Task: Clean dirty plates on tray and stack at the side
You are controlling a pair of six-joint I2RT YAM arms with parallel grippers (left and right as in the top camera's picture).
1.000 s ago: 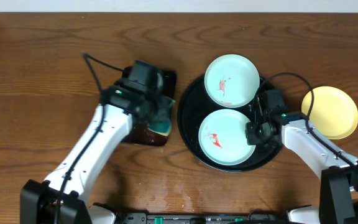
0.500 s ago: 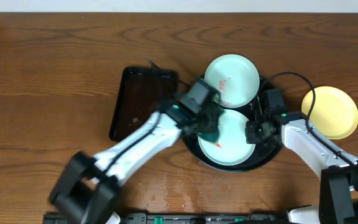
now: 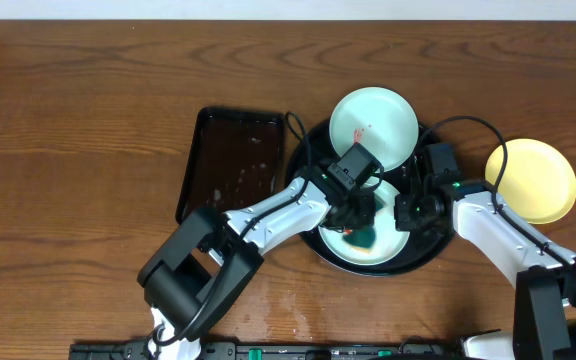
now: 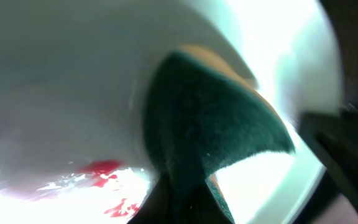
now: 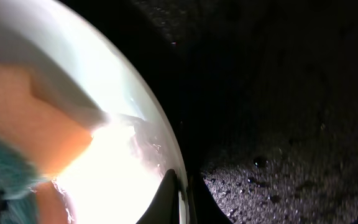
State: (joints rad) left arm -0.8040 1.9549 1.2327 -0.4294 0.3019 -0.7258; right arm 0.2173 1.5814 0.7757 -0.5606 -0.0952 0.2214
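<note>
The left arm (image 3: 268,214) and right arm (image 3: 496,230) have white shells, black joints and black wrist blocks; a thin black cable (image 3: 468,122) loops off each.

Three plates (image 3: 372,128) (image 3: 531,180) (image 3: 386,250), one round tray (image 3: 313,245), one rectangular tray (image 3: 230,165), one sponge (image 3: 366,236).

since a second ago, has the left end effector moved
Yes. The left end effector moved right, from over the rectangular tray to the near mint plate on the round tray, gripping the sponge.
</note>
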